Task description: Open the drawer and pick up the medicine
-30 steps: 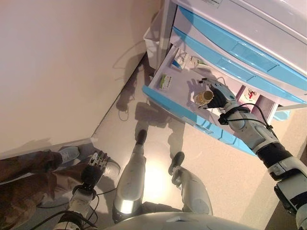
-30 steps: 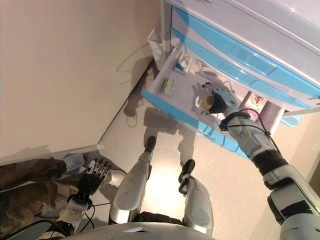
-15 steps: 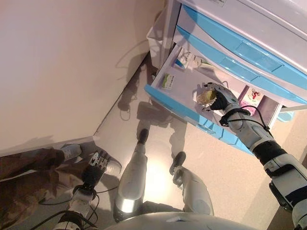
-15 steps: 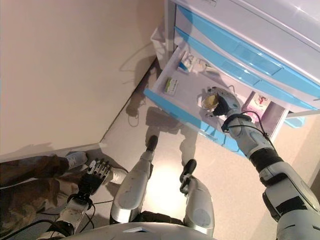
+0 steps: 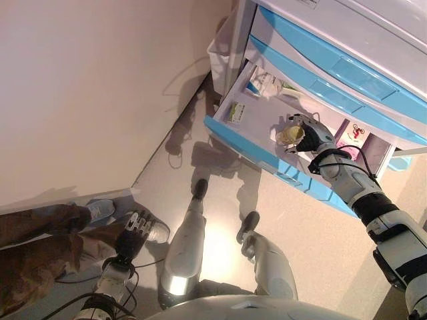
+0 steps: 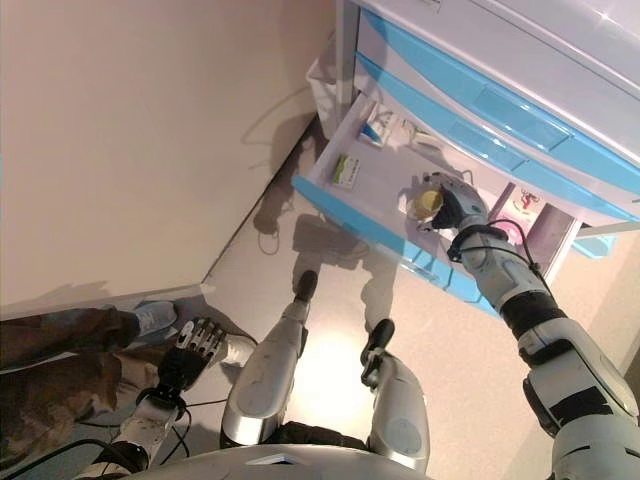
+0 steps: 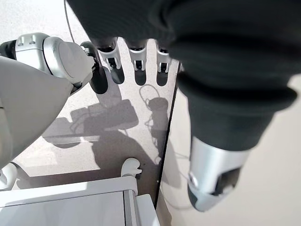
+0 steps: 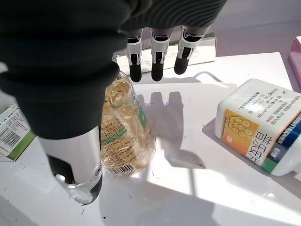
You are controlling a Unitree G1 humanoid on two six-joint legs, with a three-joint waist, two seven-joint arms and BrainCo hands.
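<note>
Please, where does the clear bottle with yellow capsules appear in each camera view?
Left eye view: clear bottle by the right hand, in the open drawer.
Right eye view: same place.
Right wrist view: beside the thumb.
Left wrist view: not in it.
Shared landmark: the drawer.

A white cabinet with light-blue drawer fronts [image 6: 500, 110] is seen at the upper right, and its lowest white drawer with a blue front edge [image 6: 345, 205] is pulled out over the pale floor. The right hand [image 6: 452, 203] is held above the drawer's inside with its fingers open beside a clear bottle of yellow capsules [image 6: 428, 201]. A small green-and-white box [image 6: 347, 169] is seen lying nearer the drawer's left end, and further packets [image 6: 385, 127] at its back. The left hand [image 6: 190, 350] hangs low at the lower left with fingers relaxed, beside a person's trousered leg and pale shoe [image 6: 152, 320].
</note>
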